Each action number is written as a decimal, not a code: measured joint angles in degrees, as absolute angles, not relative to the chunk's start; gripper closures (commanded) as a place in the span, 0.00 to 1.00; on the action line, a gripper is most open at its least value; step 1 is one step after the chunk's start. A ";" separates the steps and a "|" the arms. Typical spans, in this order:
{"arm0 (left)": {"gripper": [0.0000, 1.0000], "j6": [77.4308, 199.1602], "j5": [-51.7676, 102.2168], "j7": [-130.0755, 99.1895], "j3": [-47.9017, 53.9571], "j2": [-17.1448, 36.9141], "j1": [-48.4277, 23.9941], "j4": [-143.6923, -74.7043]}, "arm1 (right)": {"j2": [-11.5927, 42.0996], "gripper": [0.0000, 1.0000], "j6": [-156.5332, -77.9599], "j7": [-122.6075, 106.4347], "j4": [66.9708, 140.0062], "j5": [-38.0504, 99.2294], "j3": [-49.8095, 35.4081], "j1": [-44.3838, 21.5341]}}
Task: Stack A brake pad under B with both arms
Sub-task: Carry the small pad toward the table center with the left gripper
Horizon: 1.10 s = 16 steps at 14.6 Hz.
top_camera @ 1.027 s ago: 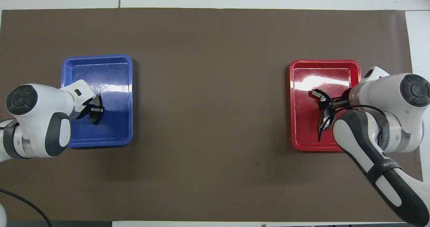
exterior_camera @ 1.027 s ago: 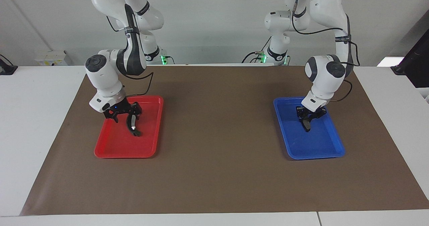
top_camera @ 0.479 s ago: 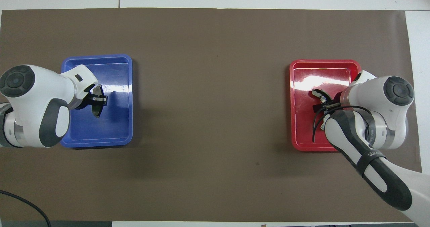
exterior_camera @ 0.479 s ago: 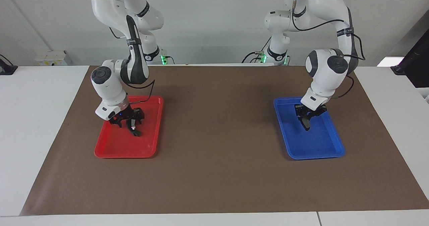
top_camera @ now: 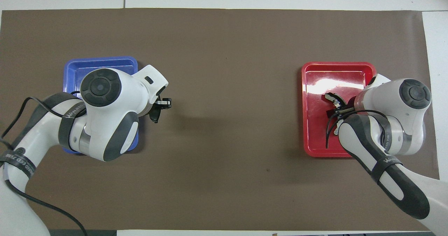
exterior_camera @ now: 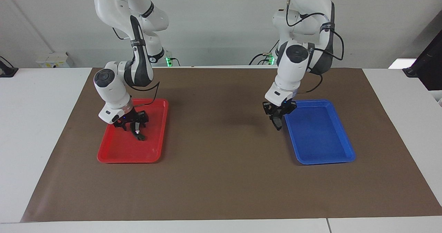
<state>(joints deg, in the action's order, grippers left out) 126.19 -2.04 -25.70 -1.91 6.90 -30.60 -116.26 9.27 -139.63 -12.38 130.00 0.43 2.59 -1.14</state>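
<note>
My left gripper (exterior_camera: 276,117) is shut on the A brake pad (exterior_camera: 277,123), a short dark pad that hangs from the fingers. It is in the air over the brown mat, just beside the blue tray's (exterior_camera: 324,148) edge toward the table's middle. The overhead view shows the left gripper (top_camera: 158,106) and the A pad (top_camera: 154,116) too. My right gripper (exterior_camera: 134,124) is low over the red tray (exterior_camera: 117,154) and closing on B (exterior_camera: 138,133), the black crescent shoe with a silver band. The overhead view shows the right gripper (top_camera: 338,106) and B (top_camera: 330,97) as well.
The brown mat (exterior_camera: 221,177) covers the table between the two trays. The blue tray (top_camera: 101,63) holds nothing that I can see. The red tray (top_camera: 315,138) lies at the right arm's end. White table shows around the mat.
My left gripper has carried the A pad out of the blue tray toward the table's middle. My right gripper has moved down to B and has stayed over the red tray.
</note>
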 measured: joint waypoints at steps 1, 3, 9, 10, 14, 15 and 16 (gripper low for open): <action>0.94 126.24 -2.05 -28.18 -1.90 8.19 -32.91 -114.97 | 9.26 0.66 -139.54 -12.40 129.89 0.43 2.59 -1.14; 0.93 126.28 -2.04 -32.20 -1.90 11.73 -37.25 -111.70 | 9.24 0.98 -139.12 -12.41 129.66 0.44 2.56 -1.19; 0.87 128.92 -2.06 -35.31 -1.99 21.19 -41.84 -106.11 | 9.15 1.00 -132.39 -12.41 124.25 0.44 2.54 -1.27; 0.87 129.69 -2.06 -35.94 -1.99 22.02 -42.60 -106.08 | 9.08 1.00 -131.29 -12.41 122.86 0.47 2.54 -1.27; 0.79 131.10 -2.06 -37.55 -2.02 23.80 -44.46 -106.07 | 8.87 1.00 -129.91 -11.67 120.58 0.73 2.56 -1.18; 0.71 131.10 -2.07 -37.61 -2.02 23.90 -44.60 -106.07 | 8.86 1.00 -129.65 -10.74 120.35 0.76 2.56 -1.21; 0.56 131.09 -2.07 -37.67 -2.02 23.95 -44.70 -106.08 | 8.84 1.00 -129.52 -9.56 120.18 0.76 2.49 -1.31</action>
